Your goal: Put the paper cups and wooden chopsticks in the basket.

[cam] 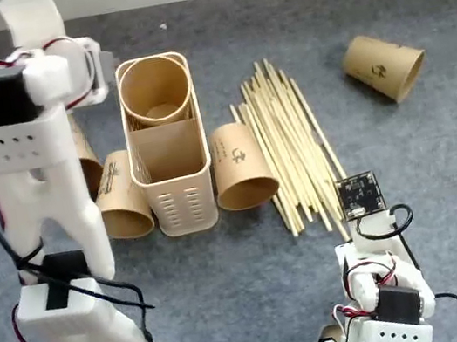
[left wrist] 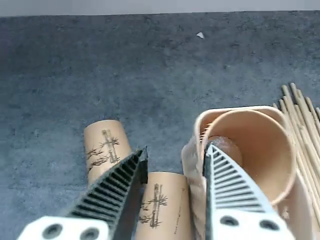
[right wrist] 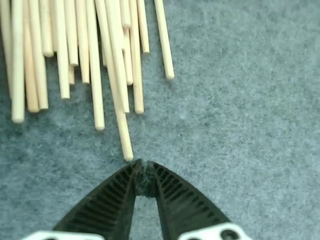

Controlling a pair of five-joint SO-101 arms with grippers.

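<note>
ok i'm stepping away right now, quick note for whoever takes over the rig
Left gripper: fingers open, empty, above the cups lying left of the basket.
Right gripper: fingers shut, empty, at the near ends of the chopsticks.
Done: one cup in the basket.
Left: four cups on their sides: first cup and second cup left of the basket, third cup to its right, far cup. All chopsticks on the table.

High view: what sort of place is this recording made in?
Probably a robot-practice bench rather than a kitchen: a grey carpet-like table covering, the left arm and right arm standing at one edge, and staged props, a basket, paper cups and loose chopsticks.
</note>
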